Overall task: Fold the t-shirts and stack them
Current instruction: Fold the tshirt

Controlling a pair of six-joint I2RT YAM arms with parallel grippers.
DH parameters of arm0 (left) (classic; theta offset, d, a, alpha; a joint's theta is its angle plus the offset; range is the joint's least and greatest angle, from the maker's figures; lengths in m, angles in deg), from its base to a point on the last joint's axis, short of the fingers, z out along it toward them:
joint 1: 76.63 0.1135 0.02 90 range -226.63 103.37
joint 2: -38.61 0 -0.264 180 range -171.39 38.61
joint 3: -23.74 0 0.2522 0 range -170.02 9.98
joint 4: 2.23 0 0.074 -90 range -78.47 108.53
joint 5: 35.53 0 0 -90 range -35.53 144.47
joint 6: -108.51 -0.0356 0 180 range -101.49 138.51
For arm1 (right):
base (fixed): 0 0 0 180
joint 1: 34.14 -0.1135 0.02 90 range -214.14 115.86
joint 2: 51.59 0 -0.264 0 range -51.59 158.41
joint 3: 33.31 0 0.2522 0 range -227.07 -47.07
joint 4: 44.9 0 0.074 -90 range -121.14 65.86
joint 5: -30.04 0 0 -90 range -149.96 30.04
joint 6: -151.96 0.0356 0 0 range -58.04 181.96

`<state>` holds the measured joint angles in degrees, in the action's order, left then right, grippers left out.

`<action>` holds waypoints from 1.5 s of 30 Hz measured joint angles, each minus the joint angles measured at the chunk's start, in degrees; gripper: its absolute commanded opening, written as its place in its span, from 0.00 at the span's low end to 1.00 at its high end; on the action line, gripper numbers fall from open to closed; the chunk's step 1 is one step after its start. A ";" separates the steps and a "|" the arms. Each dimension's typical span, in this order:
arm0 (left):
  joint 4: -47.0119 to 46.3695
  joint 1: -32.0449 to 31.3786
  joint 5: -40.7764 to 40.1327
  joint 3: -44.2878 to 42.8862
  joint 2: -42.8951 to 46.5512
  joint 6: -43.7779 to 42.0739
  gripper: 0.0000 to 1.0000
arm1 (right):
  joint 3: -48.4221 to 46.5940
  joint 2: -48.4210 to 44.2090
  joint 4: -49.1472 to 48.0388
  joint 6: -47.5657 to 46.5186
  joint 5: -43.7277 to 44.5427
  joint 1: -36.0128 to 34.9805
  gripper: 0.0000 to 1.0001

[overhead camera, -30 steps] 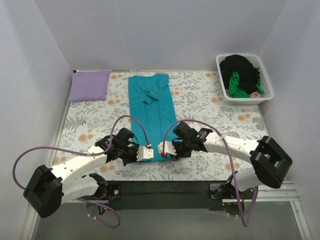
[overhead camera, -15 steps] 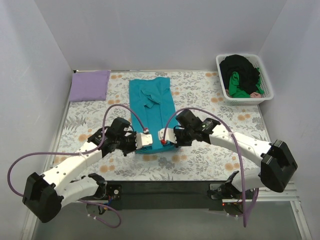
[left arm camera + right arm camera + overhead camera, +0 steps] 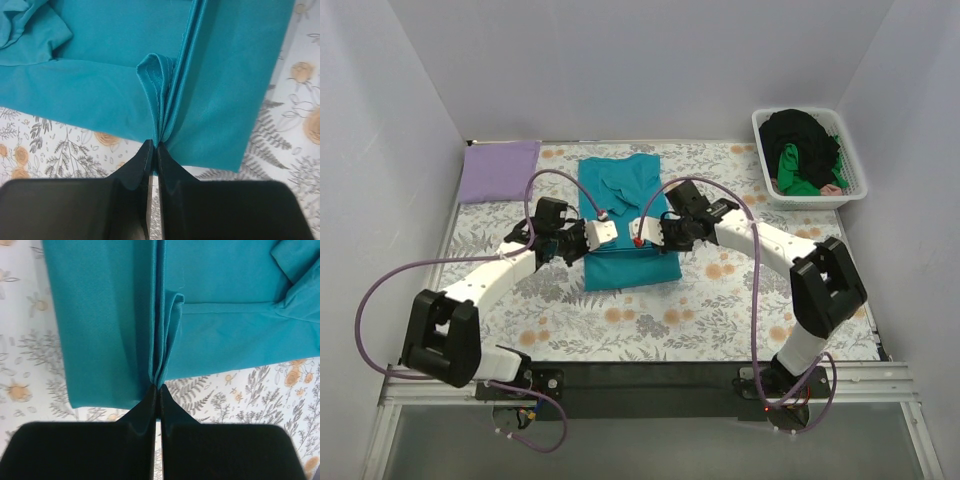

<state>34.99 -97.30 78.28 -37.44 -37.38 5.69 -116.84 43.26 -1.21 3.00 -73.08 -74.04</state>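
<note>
Teal t-shirt (image 3: pixel 625 262) lies mid-table on the floral table cloth (image 3: pixel 720 300), its near half doubled over. My left gripper (image 3: pixel 153 146) is clamped on a bunched edge at its left side, and my right gripper (image 3: pixel 158 387) likewise on the right. Lavender t-shirt (image 3: pixel 500 170) sits folded far left; black t-shirt (image 3: pixel 800 130) and green t-shirt (image 3: pixel 792 168) fill the basket (image 3: pixel 766 186).

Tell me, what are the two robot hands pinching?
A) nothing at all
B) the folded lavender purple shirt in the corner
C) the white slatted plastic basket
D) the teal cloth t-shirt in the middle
D: in the wrist views, the left gripper and the right gripper are each shut on a bunched fold at the edge of the teal cloth t-shirt.
</note>
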 measured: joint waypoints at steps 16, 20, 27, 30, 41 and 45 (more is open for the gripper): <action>-7.32 8.66 3.72 -11.87 -20.70 -4.00 0.00 | -19.85 18.40 -1.36 -4.33 -2.05 5.77 0.01; -8.04 9.11 3.87 -13.66 -23.28 -4.28 0.00 | -22.80 21.86 -1.40 -4.52 -2.12 6.47 0.01; -8.98 9.22 4.11 -15.41 -24.85 -4.37 0.00 | -24.74 24.00 -1.38 -4.81 -2.71 8.09 0.01; -9.14 9.25 4.09 -16.44 -24.94 -4.44 0.00 | -25.57 24.00 -1.36 -5.11 -3.13 8.44 0.01; -11.85 9.68 2.86 -20.11 -30.34 -4.48 0.00 | -33.68 29.35 -1.46 -5.60 -3.32 8.74 0.01; -13.51 10.08 1.92 -20.06 -32.57 -3.91 0.00 | -35.69 33.18 -1.66 -5.62 -3.10 9.01 0.01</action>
<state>21.49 -87.22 80.21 -57.50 -69.94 1.77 -152.54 76.44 -2.87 -2.62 -76.19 -65.03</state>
